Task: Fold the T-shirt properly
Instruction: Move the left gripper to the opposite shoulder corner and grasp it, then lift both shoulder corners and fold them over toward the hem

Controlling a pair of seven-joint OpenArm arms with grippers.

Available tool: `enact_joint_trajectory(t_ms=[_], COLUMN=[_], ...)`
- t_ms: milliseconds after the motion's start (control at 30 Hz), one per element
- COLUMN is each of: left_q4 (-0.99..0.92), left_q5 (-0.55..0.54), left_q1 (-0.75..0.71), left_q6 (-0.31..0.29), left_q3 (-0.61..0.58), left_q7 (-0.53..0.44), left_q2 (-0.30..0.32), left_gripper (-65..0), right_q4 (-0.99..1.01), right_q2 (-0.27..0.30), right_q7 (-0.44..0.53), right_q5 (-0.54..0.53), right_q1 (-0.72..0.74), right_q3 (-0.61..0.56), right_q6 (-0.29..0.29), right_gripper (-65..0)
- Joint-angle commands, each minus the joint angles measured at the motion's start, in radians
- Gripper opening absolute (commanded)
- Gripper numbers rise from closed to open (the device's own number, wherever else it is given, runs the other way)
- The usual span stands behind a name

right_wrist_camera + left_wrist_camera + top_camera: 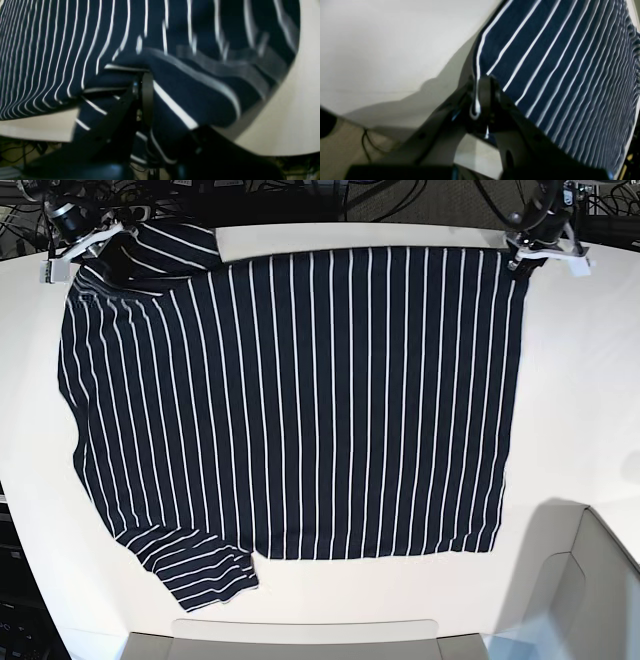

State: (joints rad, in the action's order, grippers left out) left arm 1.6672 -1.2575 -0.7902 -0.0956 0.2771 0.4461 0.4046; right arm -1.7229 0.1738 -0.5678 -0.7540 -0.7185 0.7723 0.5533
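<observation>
At the base view's far left corner, the right gripper (88, 242) sits on the shoulder end of the T-shirt (300, 400), beside a sleeve that lies folded over at that corner. In the right wrist view the right gripper (143, 82) has its dark fingers (147, 100) drawn close together with bunched striped cloth (190, 95) pressed between and around them; the picture is blurred, so the grip looks pinched shut on the fabric but the exact contact is hard to make out.

One garment is in view: the dark navy shirt with thin white stripes, spread mostly flat across the white table (590, 400), one short sleeve lying at the near left.

At the far right corner, the left gripper (535, 252) meets the shirt's hem corner. The left wrist view shows the left gripper (480, 100) closed narrowly on the edge of the shirt (570, 62), a white stripe caught between its fingers (490, 92).

Two grippers, one at each far corner.
</observation>
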Motion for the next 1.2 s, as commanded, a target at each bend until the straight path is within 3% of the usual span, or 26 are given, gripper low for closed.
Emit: enact_joint_trajectory(t_ms=[0, 167, 300, 433, 567, 700, 900, 1167], left_q4=[0.032, 0.092, 0.097, 0.109, 0.126, 0.126, 0.121, 0.089], left_q5=[-0.008, -0.014, -0.014, -0.014, -0.014, -0.014, -0.006, -0.008], left_q1=[-0.011, -0.005, 0.067, 0.153, 0.205, 0.248, 0.368, 0.513], left_q6=[-0.008, -0.003, 0.003, 0.125, 0.190, 0.239, 0.313, 0.423], left_q3=[0.018, 0.024, 0.027, 0.027, 0.027, 0.027, 0.027, 0.024], left_q7=[-0.016, -0.011, 0.073, 0.132, 0.136, 0.141, 0.234, 0.245], left_q2=[0.012, 0.015, 0.009, -0.009, -0.005, -0.003, -0.003, 0.061], left_gripper=[-65.0, -65.0, -65.0, -65.0, -65.0, -65.0, -65.0, -65.0], right_q4=[-0.019, -0.055, -0.102, -0.125, -0.151, -0.170, -0.170, -0.162], right_q2=[0.014, 0.016, 0.016, 0.051, 0.051, 0.039, 0.045, 0.057], right_q7=[0.022, 0.021, 0.018, -0.146, -0.278, -0.344, -0.443, -0.461], right_q5=[-0.011, -0.011, -0.009, 0.052, 0.178, 0.267, 0.340, 0.522], right_q1=[-0.010, -0.006, 0.009, 0.101, 0.208, 0.287, 0.392, 0.508], right_q3=[0.016, 0.011, 0.006, 0.014, 0.008, 0.006, -0.006, -0.211], right_q6=[0.006, 0.006, 0.003, 0.003, 0.006, 0.006, 0.006, 0.006], right_gripper=[-65.0, -65.0, -65.0, -65.0, -65.0, -65.0, -65.0, -65.0])
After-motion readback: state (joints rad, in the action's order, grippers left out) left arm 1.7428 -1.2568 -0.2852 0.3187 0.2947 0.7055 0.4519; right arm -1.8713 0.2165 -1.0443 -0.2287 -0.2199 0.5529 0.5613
